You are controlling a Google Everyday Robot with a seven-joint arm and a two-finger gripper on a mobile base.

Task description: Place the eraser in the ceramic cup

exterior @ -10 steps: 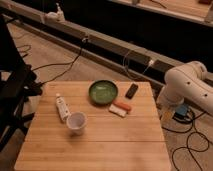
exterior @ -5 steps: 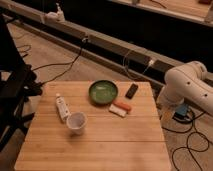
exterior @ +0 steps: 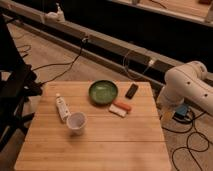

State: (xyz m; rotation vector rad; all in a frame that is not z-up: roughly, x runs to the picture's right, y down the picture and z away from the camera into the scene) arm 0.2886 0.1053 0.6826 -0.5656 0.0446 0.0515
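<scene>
Eraser [exterior: 131, 91] lies flat at far right of counter [exterior: 100, 150], just beside green bowl [exterior: 103, 92]. Cup [exterior: 76, 123] well apart, near-left. Hand [exterior: 168, 111] off counter's right edge; grip state cannot tell. Suggest descending from above and pinching across eraser's narrow width.

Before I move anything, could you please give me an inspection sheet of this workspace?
Surface: wooden slatted table, with its things in the back half.
Job's things: black eraser lying flat near the back right, right of the green bowl; white ceramic cup at the left front, nothing seen inside, well apart from the eraser.
Clutter: green bowl at back centre; white-and-orange blocks in front of the eraser; white tube just left of the cup.
Tool: partly in view below the white arm's end, off the table's right edge.
Cables: black cables on the floor behind, more below the arm.
Surroundings: long rail behind; dark frame at left.
</scene>
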